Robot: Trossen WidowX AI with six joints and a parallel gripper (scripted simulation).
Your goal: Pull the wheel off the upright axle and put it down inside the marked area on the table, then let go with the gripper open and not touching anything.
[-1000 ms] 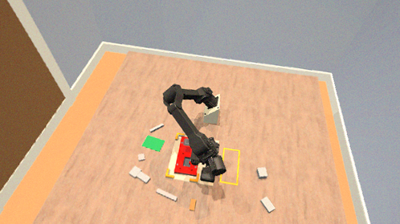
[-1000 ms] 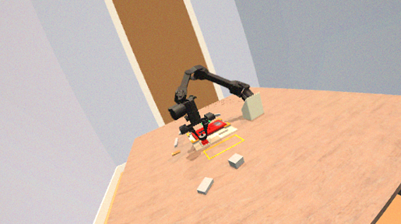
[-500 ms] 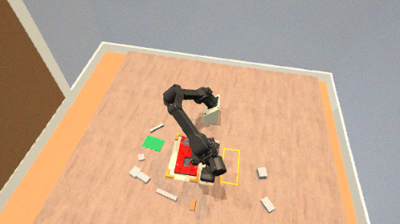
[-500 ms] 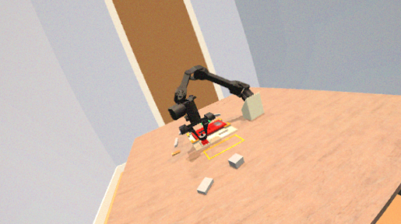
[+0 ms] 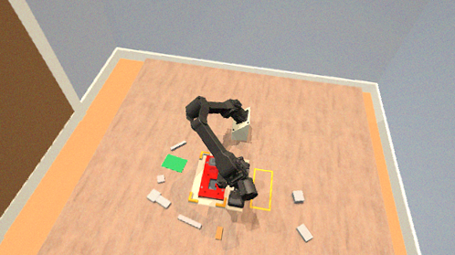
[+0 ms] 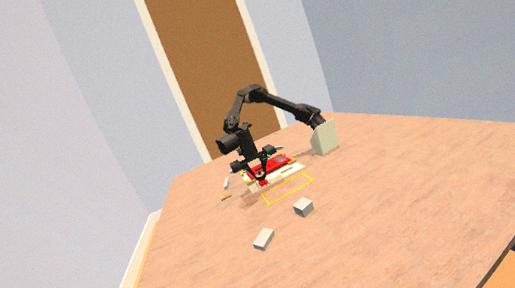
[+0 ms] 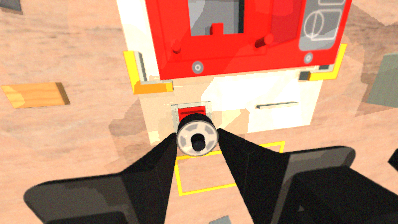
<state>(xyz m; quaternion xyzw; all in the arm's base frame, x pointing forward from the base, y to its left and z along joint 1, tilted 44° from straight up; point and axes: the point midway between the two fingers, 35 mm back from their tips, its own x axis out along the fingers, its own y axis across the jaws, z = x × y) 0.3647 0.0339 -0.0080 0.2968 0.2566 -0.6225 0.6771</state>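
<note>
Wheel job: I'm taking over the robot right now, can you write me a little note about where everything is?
Gripper: shut on the wheel, one finger on each side.
Wheel: over the cream board's edge, by the red block. Whether it has come off the axle cannot be seen.
Yellow marked area: beside the board, nothing in it.
Done: grasp.
Left: lift the wheel free, set it in the yellow area, open the fingers, back away.

Wrist view: wheel [image 7: 197, 139] between the two fingers of the gripper [image 7: 198, 150], before the board [image 7: 235, 107]; marked area [image 7: 227, 167] below, on the table [image 7: 75, 145]; block [image 7: 35, 94] at left.
</note>
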